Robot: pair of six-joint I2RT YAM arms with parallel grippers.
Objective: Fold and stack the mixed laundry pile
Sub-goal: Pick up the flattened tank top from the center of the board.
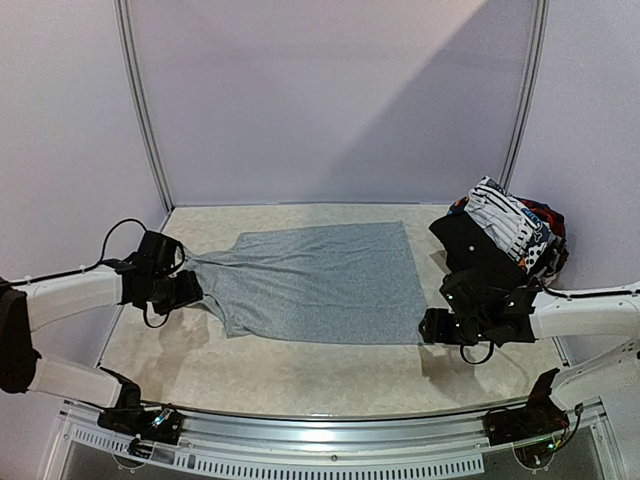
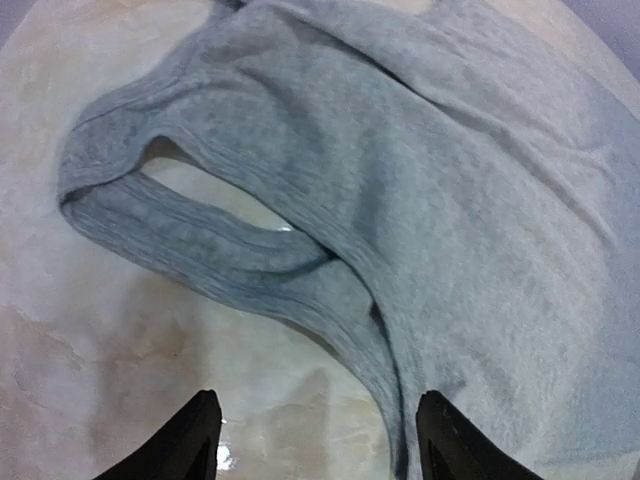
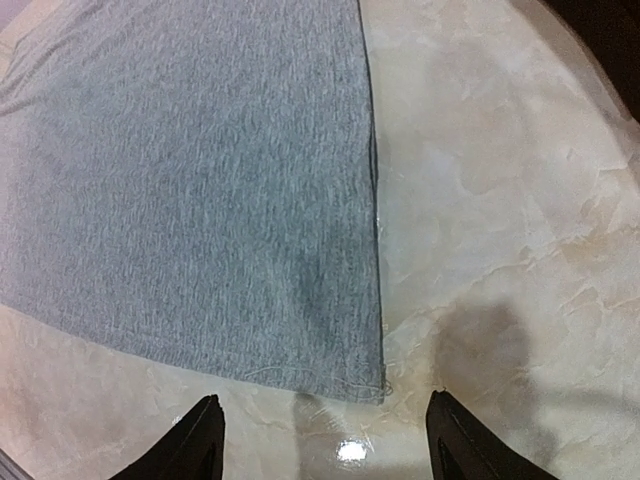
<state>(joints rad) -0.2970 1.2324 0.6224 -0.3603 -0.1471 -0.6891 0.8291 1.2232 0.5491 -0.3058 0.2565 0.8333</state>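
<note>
You've got the grey garment [image 1: 310, 280] lying flat across the middle of the surface [image 1: 300, 375], strap end to the left, hem to the right. Your left end effector [image 2: 315, 425] is at the strap end w/ fingers spread. Nothing is pinched, the fabric edge runs close by one finger, and the strap loop [image 2: 170, 215] lies flat just ahead. Your right end effector [image 3: 325, 425] is at the near-right hem corner, fingers also spread, bare surface between them, the corner just in front. The laundry pile [image 1: 505, 235] — black, white w/ black stripes, bits of red & blue — is heaped at the far-right corner, near the grey piece's right edge.
</note>
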